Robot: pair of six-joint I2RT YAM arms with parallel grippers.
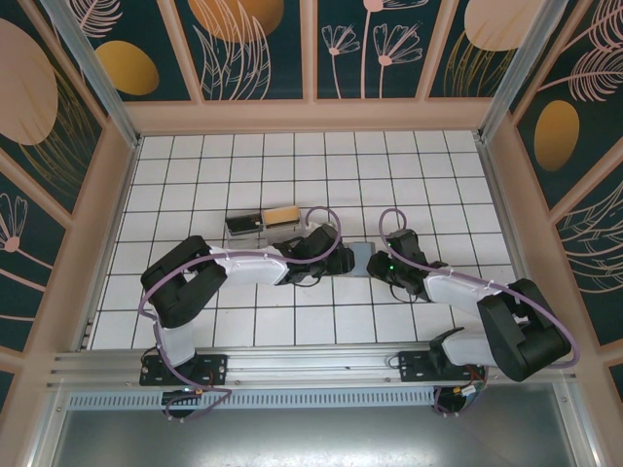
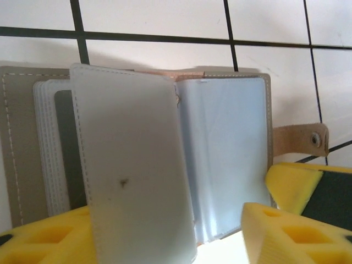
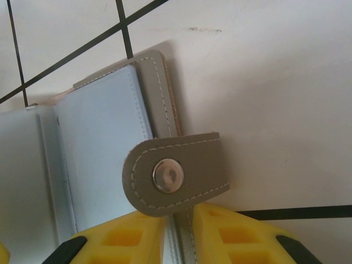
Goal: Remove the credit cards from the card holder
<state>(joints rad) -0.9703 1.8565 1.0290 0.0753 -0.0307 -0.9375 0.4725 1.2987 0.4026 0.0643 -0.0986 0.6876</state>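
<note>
White-tiled bench point(image 1: 195, 165), boxed in by dark floral wall panels point(image 1: 243, 49), carries the holder point(image 1: 358, 258), which lies open like a booklet at mid-bench between the two pincers. Left pincer point(image 2: 170, 220) is spread wide at the holder's near edge, with one clear sleeve point(image 2: 132, 165) standing up between its yellow fingers and a dark grey card point(image 2: 65, 148) showing through the sleeves on the left. Right pincer point(image 3: 176, 214) is almost pressed together, pinching the holder's stitched cover edge just below the snap strap point(image 3: 176, 173).
</note>
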